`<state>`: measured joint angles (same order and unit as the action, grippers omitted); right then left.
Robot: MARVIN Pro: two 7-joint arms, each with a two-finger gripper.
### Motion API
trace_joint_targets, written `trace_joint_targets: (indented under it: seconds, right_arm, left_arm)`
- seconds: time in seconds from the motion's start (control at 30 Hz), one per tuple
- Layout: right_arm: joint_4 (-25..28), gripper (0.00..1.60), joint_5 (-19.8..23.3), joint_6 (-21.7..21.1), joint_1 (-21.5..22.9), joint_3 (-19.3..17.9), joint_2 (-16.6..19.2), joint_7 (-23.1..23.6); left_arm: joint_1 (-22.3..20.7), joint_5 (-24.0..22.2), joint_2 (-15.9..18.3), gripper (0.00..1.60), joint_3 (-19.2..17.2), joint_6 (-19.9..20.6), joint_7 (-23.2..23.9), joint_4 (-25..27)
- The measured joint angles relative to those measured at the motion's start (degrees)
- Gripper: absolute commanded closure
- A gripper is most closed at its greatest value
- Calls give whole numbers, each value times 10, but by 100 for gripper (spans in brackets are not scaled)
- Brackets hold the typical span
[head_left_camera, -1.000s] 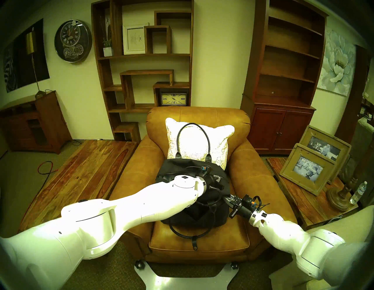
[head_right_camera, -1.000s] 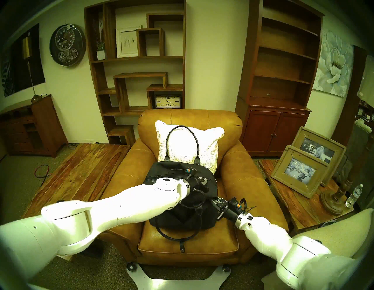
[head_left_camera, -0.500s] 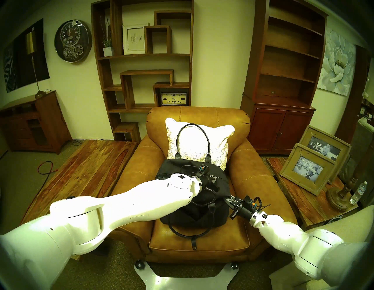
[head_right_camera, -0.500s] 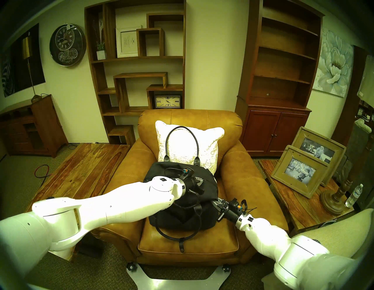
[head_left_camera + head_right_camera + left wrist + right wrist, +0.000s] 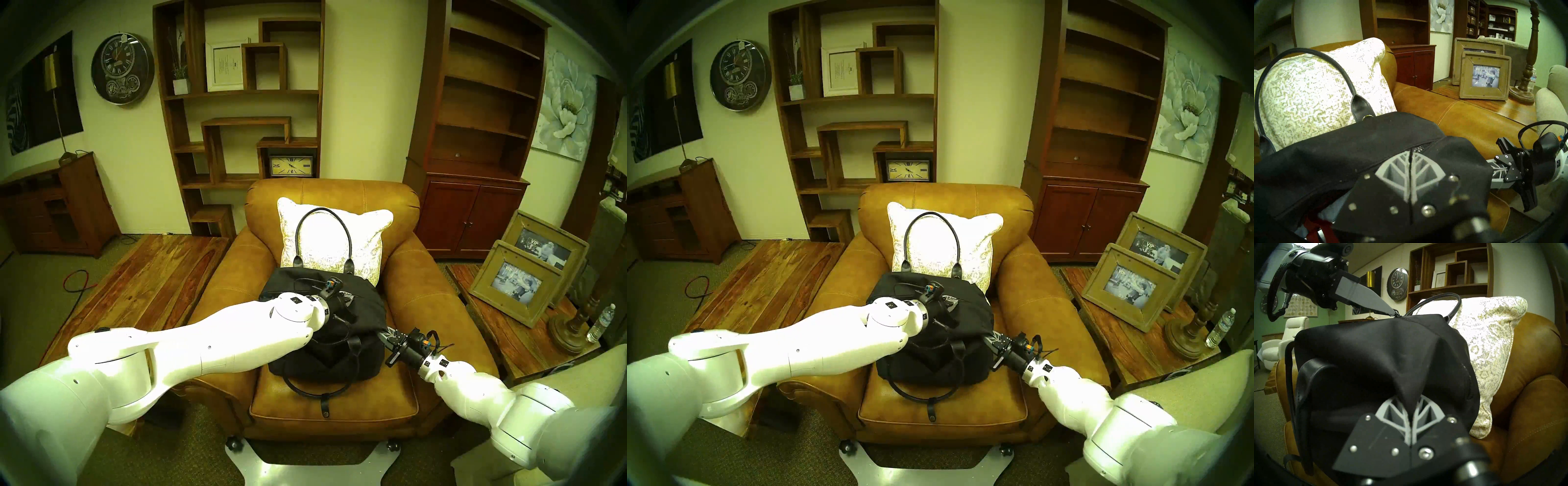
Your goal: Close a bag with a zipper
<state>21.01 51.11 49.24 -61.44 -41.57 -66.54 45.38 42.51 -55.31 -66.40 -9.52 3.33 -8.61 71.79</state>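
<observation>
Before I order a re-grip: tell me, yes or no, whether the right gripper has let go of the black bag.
No: in the right wrist view the right gripper is shut on a pinched fold of the black handbag.

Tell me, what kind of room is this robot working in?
Probably a furniture showroom set up like a living room, not a lived-in home: a tan leather armchair, mostly bare wooden bookcases, a tag hanging on the wall clock, and more shelving and seating beyond.
</observation>
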Motion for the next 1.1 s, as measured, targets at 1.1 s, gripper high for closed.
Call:
trace_joint_targets:
  seconds: [1.1]
  right_arm:
    - [-21,160,-2,-20,7,-6,-2,5]
  left_arm:
    - [49,88,174,160,-19,-80,-79,48]
